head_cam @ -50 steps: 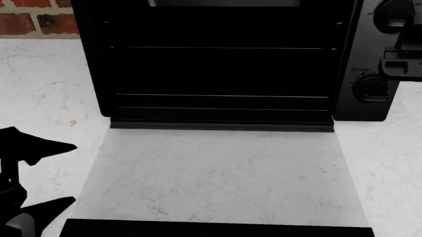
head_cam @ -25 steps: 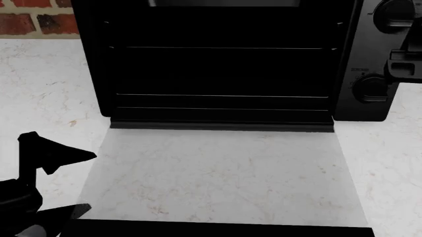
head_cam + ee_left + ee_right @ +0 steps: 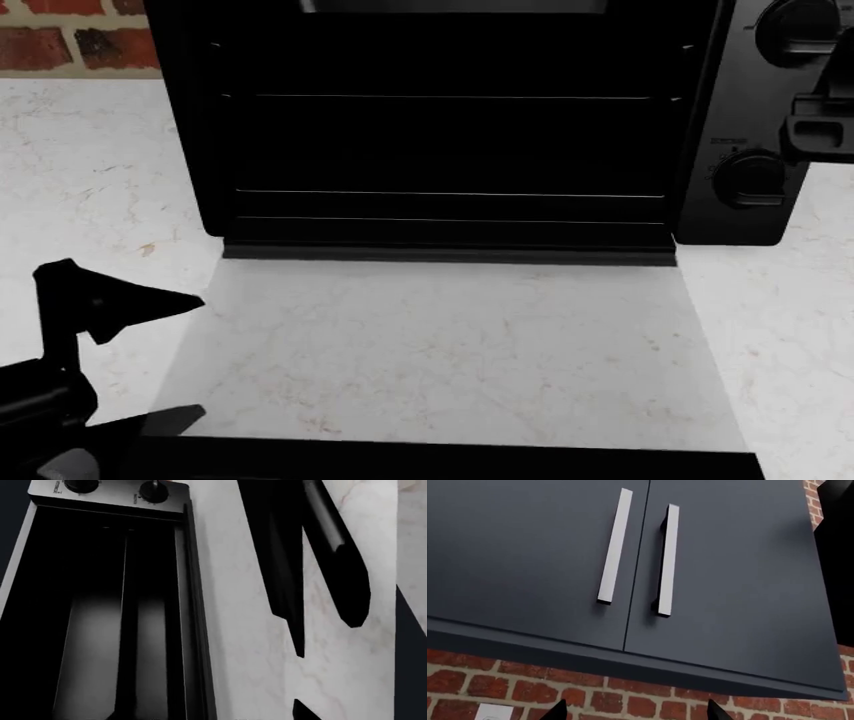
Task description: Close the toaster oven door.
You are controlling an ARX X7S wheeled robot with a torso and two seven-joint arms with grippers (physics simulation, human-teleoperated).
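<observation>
The toaster oven stands open on the marble counter. Its door lies almost flat towards me, the counter showing through the glass, with the dark handle bar along the near edge. My left gripper is open and empty at the door's left edge, just beyond the handle's left end. One fingertip shows in the left wrist view, with the handle bar and the oven cavity. My right gripper is open and empty, raised beside the knob panel.
The white marble counter spreads on both sides of the oven, with a red brick wall behind. The right wrist view looks up at dark wall cabinets with silver bar handles above brick.
My left gripper has moved right and slightly up, reaching the door's left edge. My right gripper has drifted slightly towards the right edge of the head view. The door has begun to lift slightly.
</observation>
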